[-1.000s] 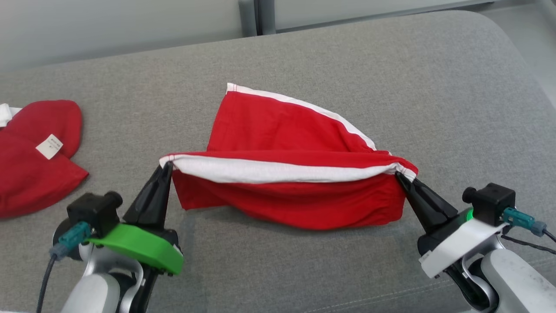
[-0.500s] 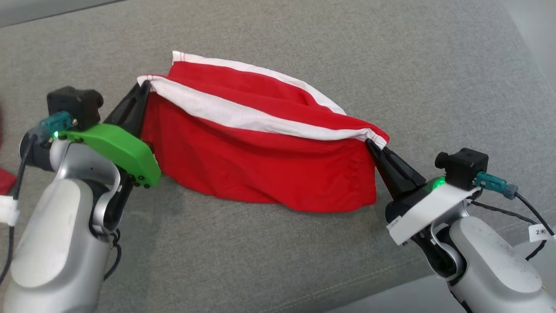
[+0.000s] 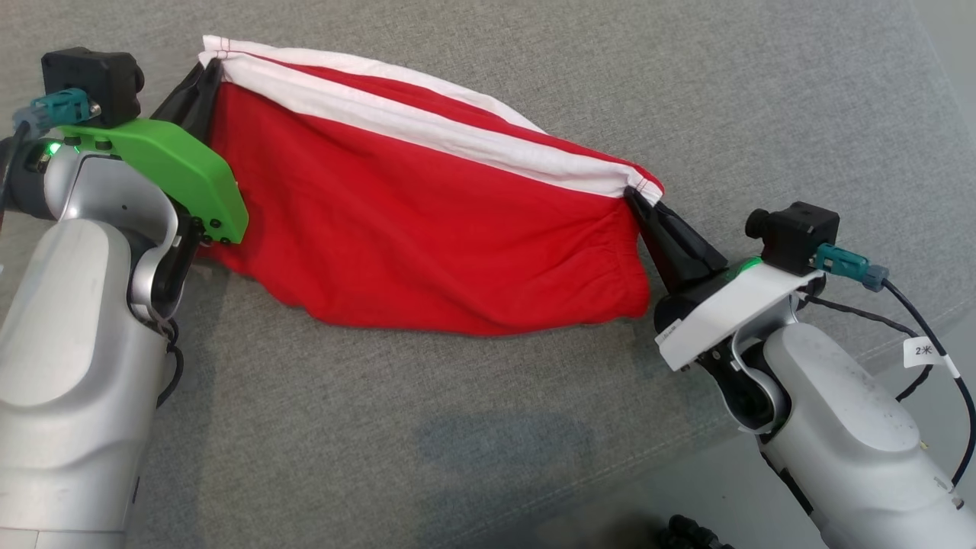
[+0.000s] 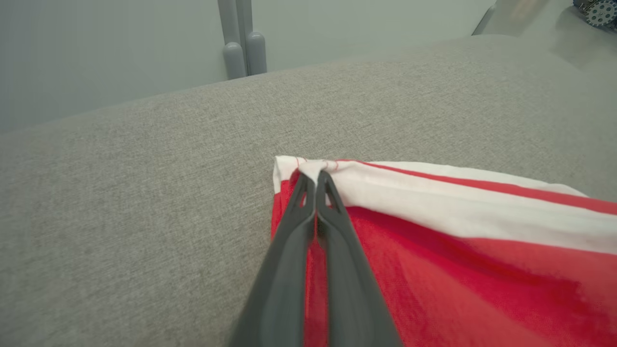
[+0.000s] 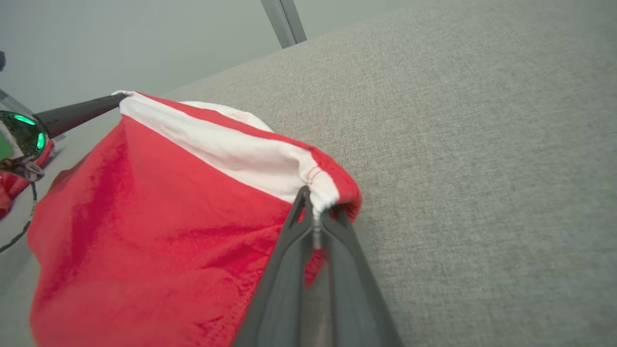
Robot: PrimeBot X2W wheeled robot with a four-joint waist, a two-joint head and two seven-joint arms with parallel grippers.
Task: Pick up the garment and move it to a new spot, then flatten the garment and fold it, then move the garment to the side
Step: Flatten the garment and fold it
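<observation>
Red garment (image 3: 427, 236) hangs stretched between both hands over the grey upholstered surface (image 3: 762, 114). It spans from upper left to mid right in the head view. Its upper edge carries a white band (image 3: 427, 126), pulled taut in a nearly straight line from one hand to the other. A second white-edged layer shows just behind the band. The red body sags below it, and the lower hem reaches the upholstery or nearly so; contact cannot be confirmed.

Left hand (image 3: 210, 76): closed, fingers pinched on the band's left corner. The left wrist view shows the two fingers pressed together with white fabric bunched at the tips (image 4: 315, 176) and red cloth (image 4: 482, 270) falling away to the right.

Right hand (image 3: 637, 200): closed, gripping the band's right corner, where the fabric gathers into small pleats. The right wrist view shows the white edge nipped between the tips (image 5: 313, 205), with the garment (image 5: 144, 217) spreading left.

In that same view the left hand's dark finger (image 5: 82, 113) meets the far corner.

Beyond the upholstery: a pale wall with two grey posts (image 4: 241, 43).
</observation>
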